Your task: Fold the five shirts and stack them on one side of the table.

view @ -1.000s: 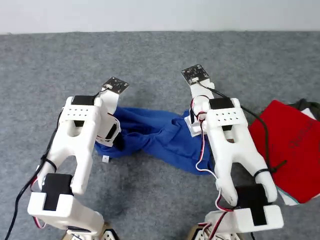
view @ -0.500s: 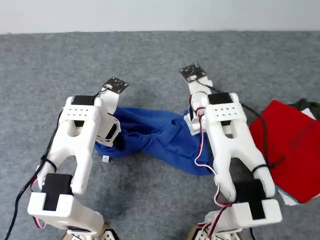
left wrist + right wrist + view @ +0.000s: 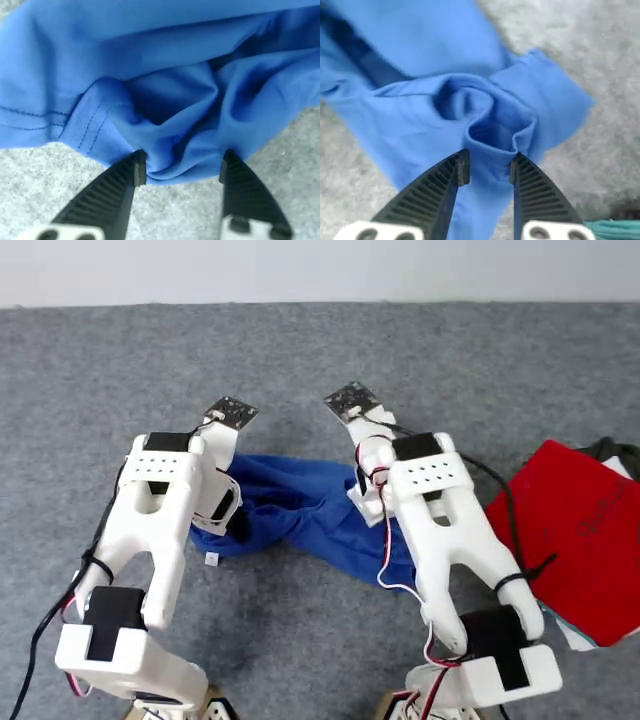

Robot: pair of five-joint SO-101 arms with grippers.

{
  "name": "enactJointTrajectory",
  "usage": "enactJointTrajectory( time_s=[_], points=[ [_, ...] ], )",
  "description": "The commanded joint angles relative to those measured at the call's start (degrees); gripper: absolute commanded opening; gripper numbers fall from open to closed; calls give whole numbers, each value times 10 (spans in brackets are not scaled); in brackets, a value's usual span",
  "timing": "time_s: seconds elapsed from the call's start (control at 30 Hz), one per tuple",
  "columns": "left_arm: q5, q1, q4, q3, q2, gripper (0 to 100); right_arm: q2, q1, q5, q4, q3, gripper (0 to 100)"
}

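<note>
The blue shirt (image 3: 310,515) lies bunched, long axis spanning both arms: the left tool (image 3: 182,162) gapes wide astride one end, the narrow right tool (image 3: 487,167) is part open over the other

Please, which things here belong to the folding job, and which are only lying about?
Job:
- blue shirt, crumpled between the arms
- red shirt, folded at the table's side
- left gripper, open around a blue fold
- right gripper, part open at the blue shirt

Lying about:
- small white scrap on the table, close to the blue shirt
</note>
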Motion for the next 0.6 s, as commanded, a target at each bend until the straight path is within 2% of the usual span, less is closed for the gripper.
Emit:
enactJointTrajectory(
  time_s=[0.0, 0.1, 0.3, 0.4, 0.57],
  points=[
    [3, 4, 0, -2, -4, 244, -26, 29, 7, -15, -1, 137],
    [3, 4, 0, -2, -4, 244, -25, 34, 22, -18, 6, 137],
    [3, 4, 0, -2, -4, 244, -25, 34, 26, -102, 84, 133],
    [3, 4, 0, -2, -4, 244, -26, 31, 26, -109, 95, 131],
    [3, 4, 0, -2, -4, 244, -26, 36, 47, -113, 95, 3]
  ],
)
